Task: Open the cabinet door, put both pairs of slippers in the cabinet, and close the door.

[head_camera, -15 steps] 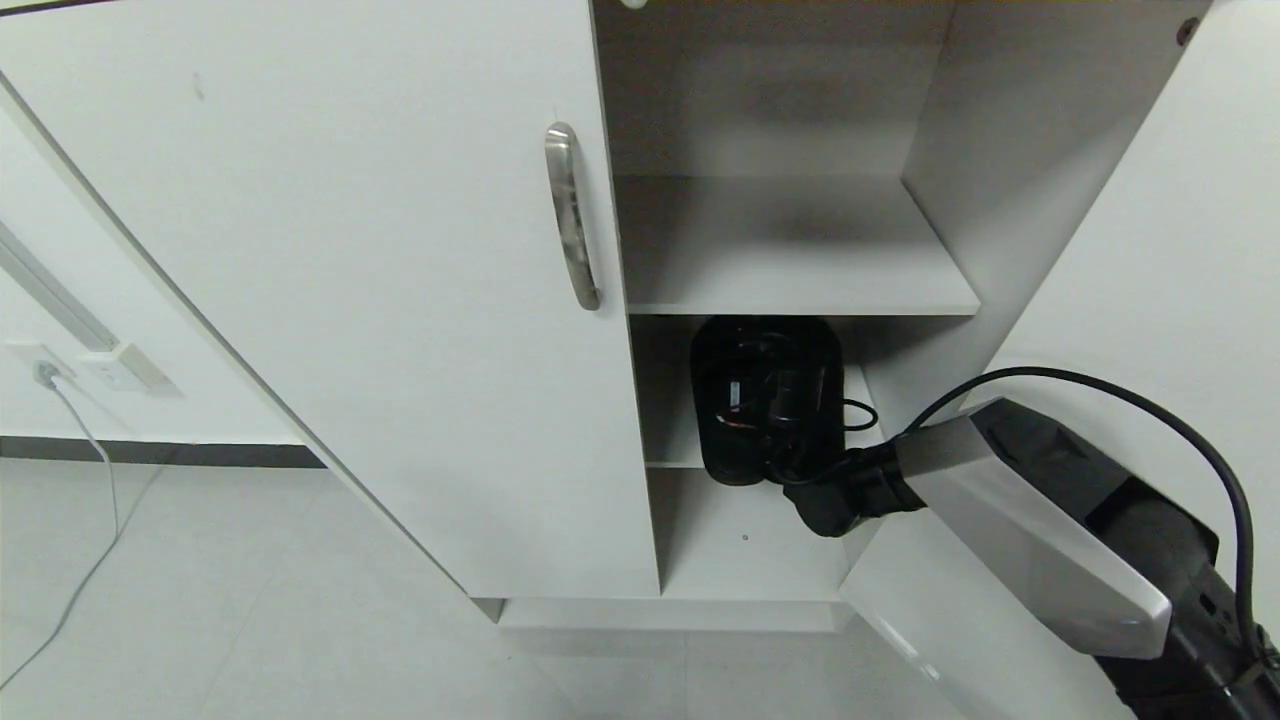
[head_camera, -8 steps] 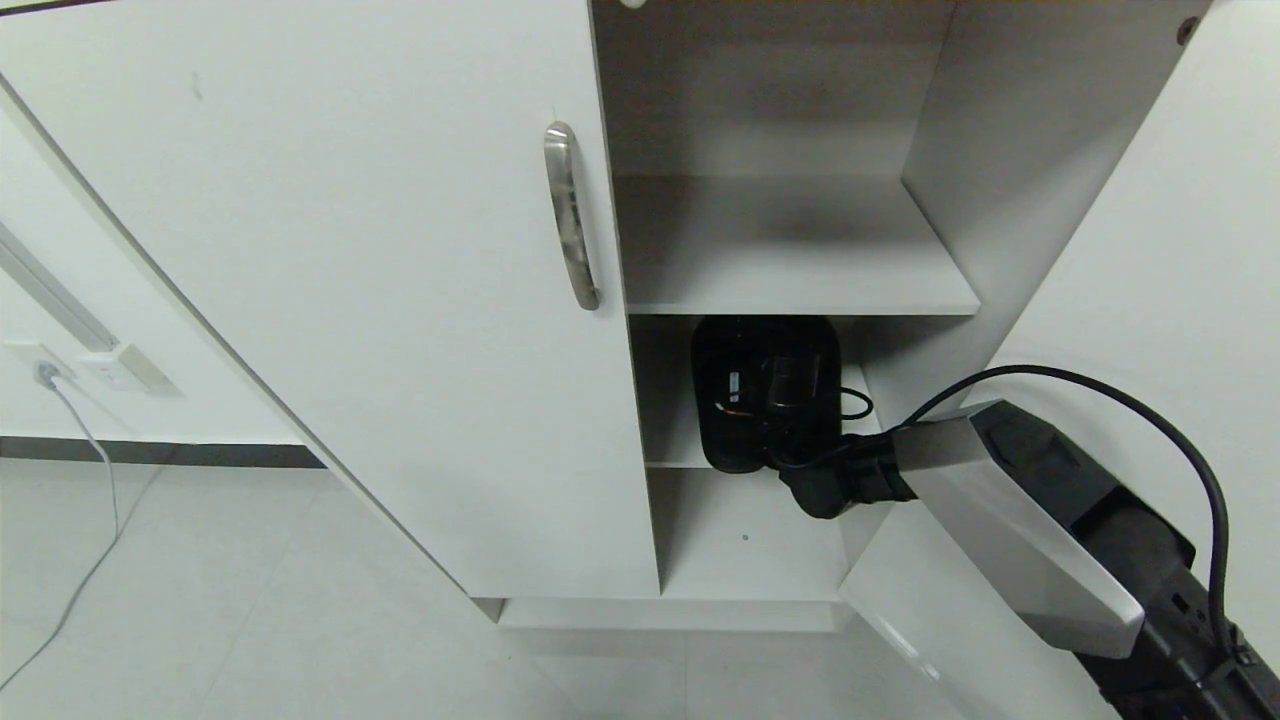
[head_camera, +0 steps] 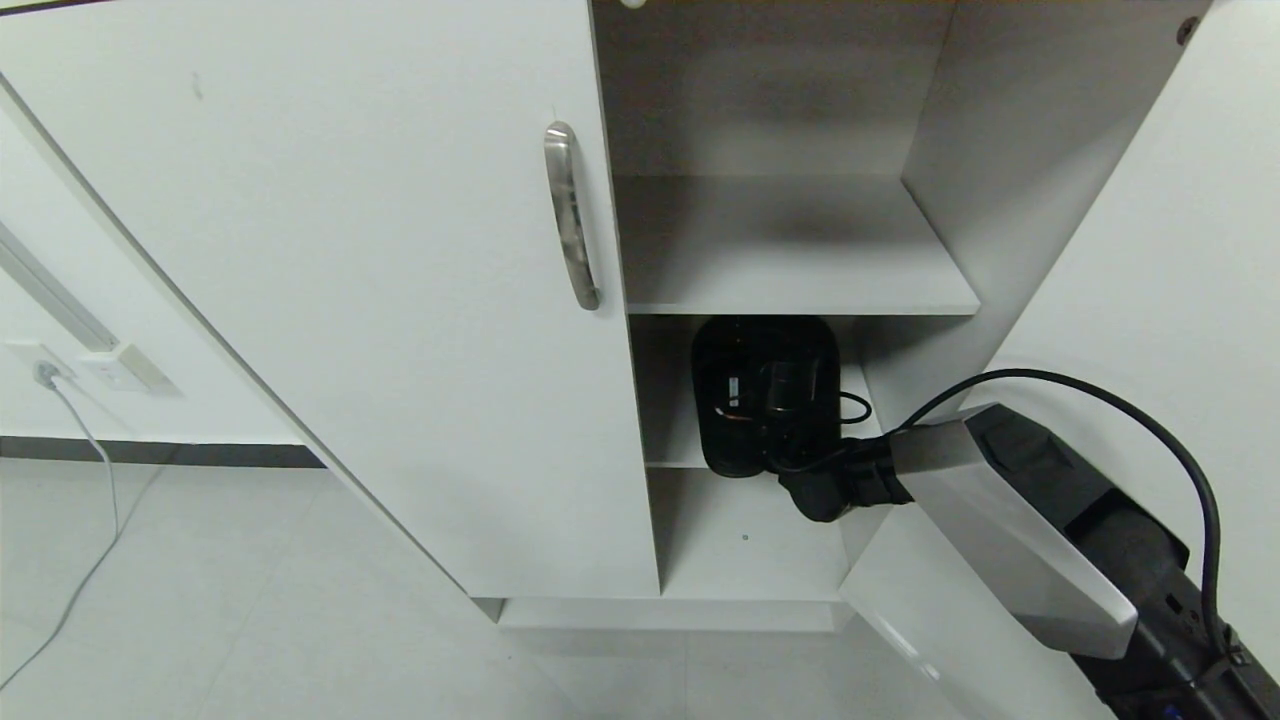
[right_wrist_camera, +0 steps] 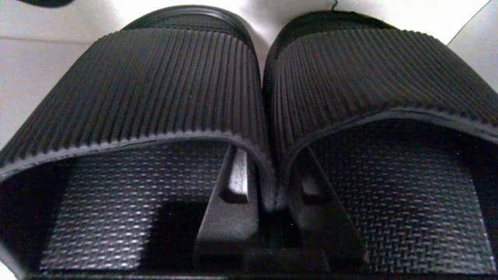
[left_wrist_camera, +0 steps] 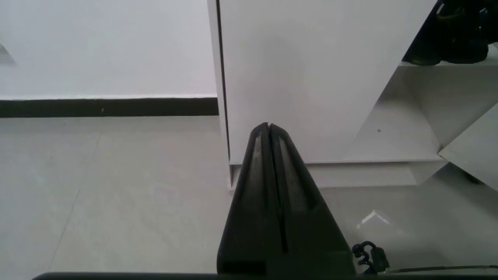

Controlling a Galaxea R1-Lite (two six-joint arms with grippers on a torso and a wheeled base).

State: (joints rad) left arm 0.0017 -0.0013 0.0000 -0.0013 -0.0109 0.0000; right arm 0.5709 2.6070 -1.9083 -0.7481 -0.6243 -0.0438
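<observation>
Right gripper (right_wrist_camera: 268,183) pinches the ribbed black rubber slippers (right_wrist_camera: 179,85) by inner walls, jaws narrow; best seat them flat on the white shelf (head_camera: 668,450) beneath before releasing.

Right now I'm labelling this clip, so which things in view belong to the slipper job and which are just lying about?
Job: black slippers, right gripper clamped on them, cabinet, its open door.
Lying about: closed door, wall socket, cable, left gripper shut above the floor.
</observation>
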